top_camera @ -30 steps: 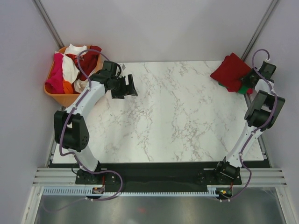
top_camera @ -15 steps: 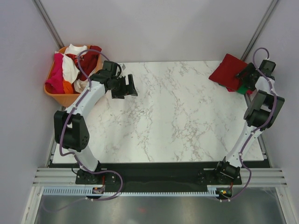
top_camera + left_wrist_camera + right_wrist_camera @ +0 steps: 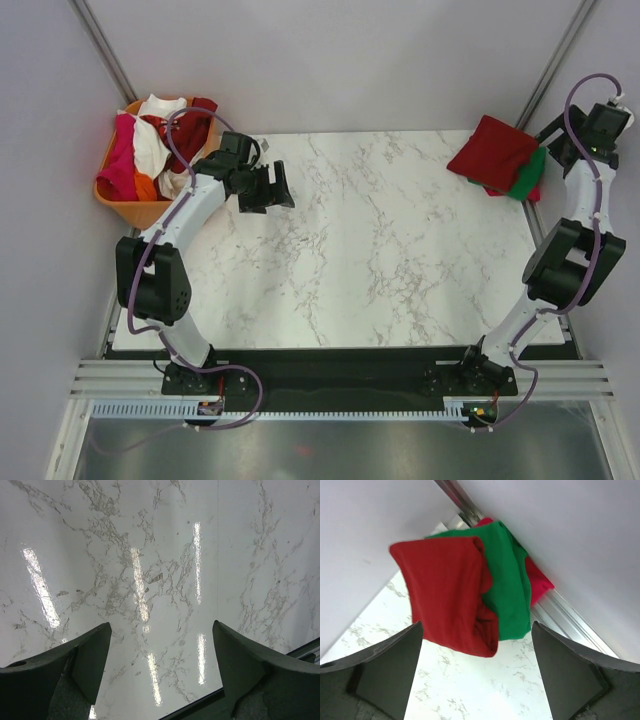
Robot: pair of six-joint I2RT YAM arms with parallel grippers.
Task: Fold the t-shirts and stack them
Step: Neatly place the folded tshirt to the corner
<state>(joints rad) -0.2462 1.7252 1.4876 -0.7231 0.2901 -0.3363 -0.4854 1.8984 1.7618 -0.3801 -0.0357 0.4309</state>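
T-shirts (image 3: 492, 150) stacked far-right corner, skewed diagonally; left gripper (image 3: 161, 647), right gripper (image 3: 477, 647) both released.

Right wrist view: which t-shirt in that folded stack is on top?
The dark red t-shirt is on top, overlapping the green t-shirt beneath it. The pink-red t-shirt only peeks out from under the green one.
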